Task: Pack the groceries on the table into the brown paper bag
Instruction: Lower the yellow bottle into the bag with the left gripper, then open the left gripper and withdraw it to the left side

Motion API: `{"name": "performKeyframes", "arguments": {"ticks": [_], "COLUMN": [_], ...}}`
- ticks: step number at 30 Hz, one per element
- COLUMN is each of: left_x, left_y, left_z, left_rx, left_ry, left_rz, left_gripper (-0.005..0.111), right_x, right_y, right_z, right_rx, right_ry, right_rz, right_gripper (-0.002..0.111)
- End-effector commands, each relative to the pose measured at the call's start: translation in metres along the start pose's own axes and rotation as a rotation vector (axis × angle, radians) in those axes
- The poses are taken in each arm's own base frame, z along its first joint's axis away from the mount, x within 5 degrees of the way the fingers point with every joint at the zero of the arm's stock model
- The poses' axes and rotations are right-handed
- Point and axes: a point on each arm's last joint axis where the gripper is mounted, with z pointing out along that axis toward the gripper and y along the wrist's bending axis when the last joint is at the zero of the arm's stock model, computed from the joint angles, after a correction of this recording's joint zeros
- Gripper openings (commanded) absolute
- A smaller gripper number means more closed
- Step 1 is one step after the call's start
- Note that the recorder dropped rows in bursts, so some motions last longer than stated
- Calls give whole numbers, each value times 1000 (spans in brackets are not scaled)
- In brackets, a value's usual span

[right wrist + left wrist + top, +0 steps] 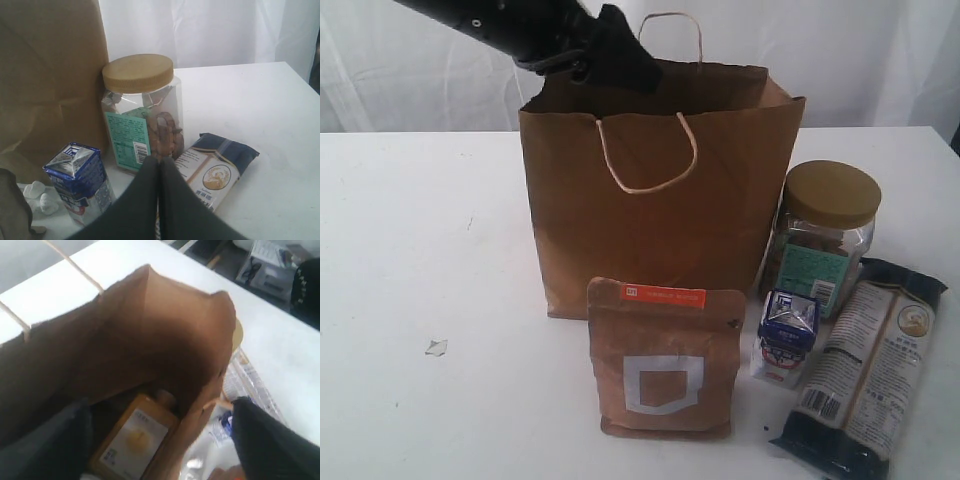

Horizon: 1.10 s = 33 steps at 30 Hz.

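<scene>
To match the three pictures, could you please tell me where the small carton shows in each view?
Exterior: the carton stands between pouch and noodle packet, before the jar.
Left wrist: only a blue sliver just outside the bag, probably it.
Right wrist: carton beside the jar, near the bag.
Shared landmark: the brown bag.

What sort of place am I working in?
Probably a lab or test setup, not a shop: plain white table, white curtain behind it, and office clutter beyond the table's edge.
</scene>
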Motion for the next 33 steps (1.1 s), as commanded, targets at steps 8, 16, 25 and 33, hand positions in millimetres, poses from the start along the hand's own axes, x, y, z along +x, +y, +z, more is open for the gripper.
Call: {"name": "performKeyframes", "arguments": {"ticks": [8, 16, 25, 33], "left_x": [-11, -6, 3, 20], "left_y": [-27, -41, -60, -66], "left_z": [-61, -100, -158, -203], "left_rx": [-110, -206, -395, -606], "left_ry": [4, 64, 96, 197], "left_rz": [99, 120, 146, 111], "left_gripper": [70, 70, 70, 70], "right_x": [1, 1, 1, 1], "right_y": [0, 0, 0, 0], "right_z": [0, 0, 0, 0], "right_rx": [3, 3, 3, 3], "right_ry": [-8, -8, -8, -8], "right_rz": [2, 26, 28, 28], "right_gripper": [0, 0, 0, 0]}}
